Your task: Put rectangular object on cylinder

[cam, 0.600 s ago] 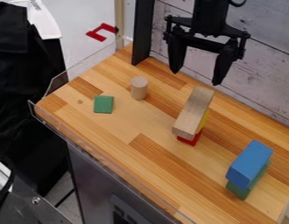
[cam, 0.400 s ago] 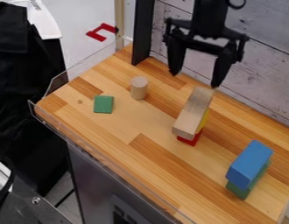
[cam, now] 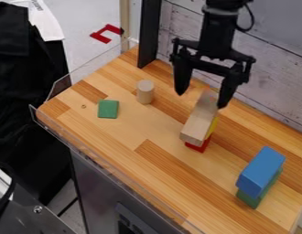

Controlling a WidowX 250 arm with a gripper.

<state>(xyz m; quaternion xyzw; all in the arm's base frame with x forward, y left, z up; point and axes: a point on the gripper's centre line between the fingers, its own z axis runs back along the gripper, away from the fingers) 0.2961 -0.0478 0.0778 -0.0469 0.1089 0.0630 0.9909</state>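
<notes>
Overhead, a black two-finger gripper (cam: 201,100) hangs from its dark arm above a pale wooden rectangular block (cam: 198,121) on a striped wooden worktop (cam: 116,137), its fingers spread wide apart and nothing gripped between them. The fingertips point down around the far end of the block; whether either one touches the wood cannot be told from this angle. The block lies lengthwise atop a yellow block (cam: 213,125) and a red block (cam: 199,146), which peek out from beneath it, and it sits apart from its destination, an upright light wooden cylinder (cam: 145,92) standing on the worktop toward the left of the view, its round top bare. Near the cylinder, farther left, rests a flat green square piece (cam: 107,109), with a tiny ring-like object (cam: 83,106) beyond it. At lower right, a blue rectangular block (cam: 261,170) lies on a green block (cam: 249,199), well apart from the cylinder. A whitewashed plank wall (cam: 276,73) rises behind the scene beside a black upright post (cam: 149,34), while a clear plastic rim (cam: 48,129) edges the worktop's near side.
</notes>
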